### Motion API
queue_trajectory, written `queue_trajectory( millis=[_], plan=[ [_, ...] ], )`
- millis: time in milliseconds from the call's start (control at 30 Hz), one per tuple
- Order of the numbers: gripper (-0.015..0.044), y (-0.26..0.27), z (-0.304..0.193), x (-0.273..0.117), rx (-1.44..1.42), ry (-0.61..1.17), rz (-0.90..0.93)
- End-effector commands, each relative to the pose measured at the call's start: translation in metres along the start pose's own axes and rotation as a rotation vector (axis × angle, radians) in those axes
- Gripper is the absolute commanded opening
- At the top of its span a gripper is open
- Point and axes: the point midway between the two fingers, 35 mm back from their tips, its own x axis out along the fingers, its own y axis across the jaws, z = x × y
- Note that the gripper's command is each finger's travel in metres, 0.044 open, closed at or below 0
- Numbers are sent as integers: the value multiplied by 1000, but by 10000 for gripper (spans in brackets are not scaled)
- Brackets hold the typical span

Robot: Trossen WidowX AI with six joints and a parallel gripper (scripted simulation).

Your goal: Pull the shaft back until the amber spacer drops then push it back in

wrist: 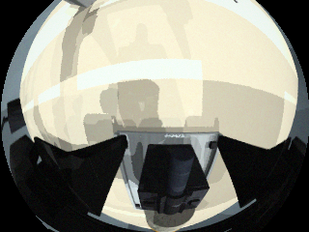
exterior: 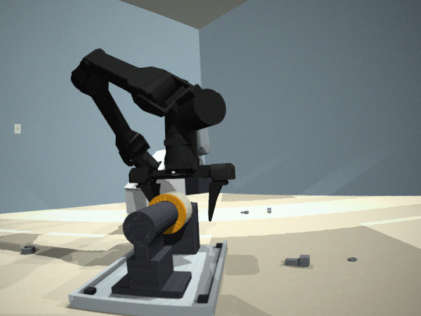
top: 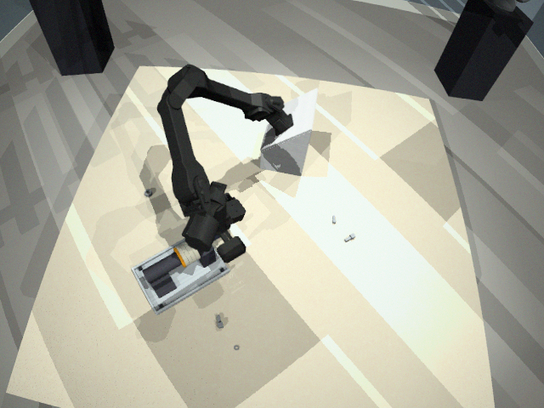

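Note:
The dark round housing (top: 160,269) (exterior: 139,226) sits on a stepped block in the grey tray (top: 193,292) (exterior: 143,306). The amber spacer (top: 179,257) (exterior: 181,214) is around the shaft line beside it, with cream spacers (top: 189,253) (exterior: 187,205) behind. Beyond them stands a dark upright support (top: 207,258) (exterior: 195,231). The dark shaft end (wrist: 180,169) sticks out over this support in the wrist view. My gripper (exterior: 181,210) (wrist: 175,141) is open and empty, pointing down beyond the spacers, its fingers on either side of the shaft line. The spacers hide one fingertip in the exterior view.
A bolt (top: 219,321) (exterior: 304,261) and a washer (top: 236,347) (exterior: 352,259) lie beside the tray. A nut (top: 148,192) (exterior: 28,249) lies on its other side. Two small parts (top: 333,218) (top: 349,237) lie farther off. A grey wedge-shaped box (top: 286,153) stands by the arm.

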Motion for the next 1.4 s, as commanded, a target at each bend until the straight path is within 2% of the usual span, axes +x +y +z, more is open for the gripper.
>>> queue_trajectory(
  millis=[0,33,567,667,1367],
  plan=[
    [440,0,1,1,-4,-4,-2],
    [440,0,1,1,-4,-4,-2],
    [20,0,0,0,-1,0,0],
    [0,0,0,0,-1,0,0],
    [0,0,10,0,-5,-4,-2]
  ],
)
